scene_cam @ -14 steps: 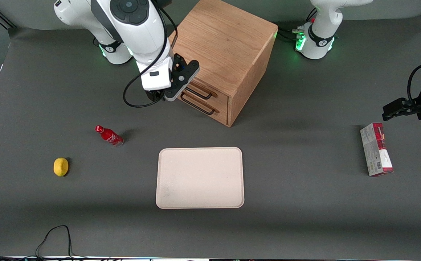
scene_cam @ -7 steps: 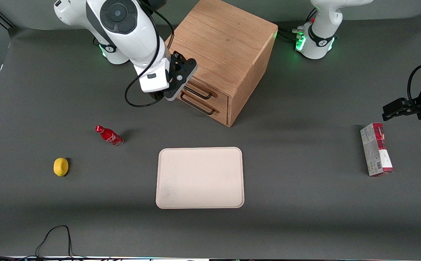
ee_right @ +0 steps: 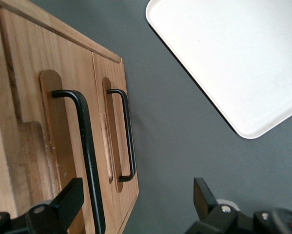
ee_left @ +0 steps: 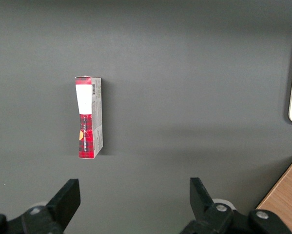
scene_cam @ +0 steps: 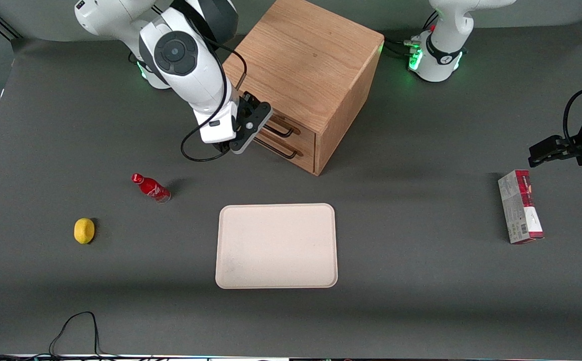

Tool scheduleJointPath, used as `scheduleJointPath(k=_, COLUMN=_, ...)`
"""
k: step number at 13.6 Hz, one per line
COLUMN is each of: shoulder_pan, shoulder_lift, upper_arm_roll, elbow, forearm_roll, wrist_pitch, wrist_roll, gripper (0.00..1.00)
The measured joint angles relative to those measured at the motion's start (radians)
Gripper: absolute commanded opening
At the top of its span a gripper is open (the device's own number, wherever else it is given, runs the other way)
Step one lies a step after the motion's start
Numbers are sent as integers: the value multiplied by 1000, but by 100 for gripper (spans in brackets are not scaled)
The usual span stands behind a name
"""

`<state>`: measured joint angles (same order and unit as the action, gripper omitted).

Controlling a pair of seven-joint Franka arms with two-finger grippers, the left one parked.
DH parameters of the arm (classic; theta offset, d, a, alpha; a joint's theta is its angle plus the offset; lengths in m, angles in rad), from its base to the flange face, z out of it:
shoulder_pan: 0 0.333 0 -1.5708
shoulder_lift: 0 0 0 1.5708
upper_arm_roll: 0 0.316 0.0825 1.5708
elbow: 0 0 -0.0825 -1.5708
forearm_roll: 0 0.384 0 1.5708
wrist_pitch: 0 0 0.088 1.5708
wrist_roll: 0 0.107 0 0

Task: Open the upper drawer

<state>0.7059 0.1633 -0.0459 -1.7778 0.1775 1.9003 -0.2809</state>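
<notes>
Gripper hung in front of the upper drawer of the cabinet, fingers spread apart (one beside its black handle), gripping nothing; drawer shut.

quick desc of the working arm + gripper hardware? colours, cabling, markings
Working arm: glossy white rounded shells, dark grey joint cap and bands, green light at its base. A black cable loops off the wrist. The gripper, in front of the upper drawer, has a white body, black mount and black fingers, spread open.
</notes>
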Motion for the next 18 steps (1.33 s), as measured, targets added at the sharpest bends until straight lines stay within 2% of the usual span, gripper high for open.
scheduleJointPath(k=8, shoulder_pan=26, shoulder_lift=-1, upper_arm_roll=1, elbow=-89, forearm_roll=2, wrist_pitch=87, wrist_roll=0, gripper=100)
scheduleJointPath(k=18, shoulder_pan=26, shoulder_lift=0, upper_arm_roll=0, elbow=-94, forearm_roll=6, wrist_pitch=99, wrist_roll=-1, gripper=100)
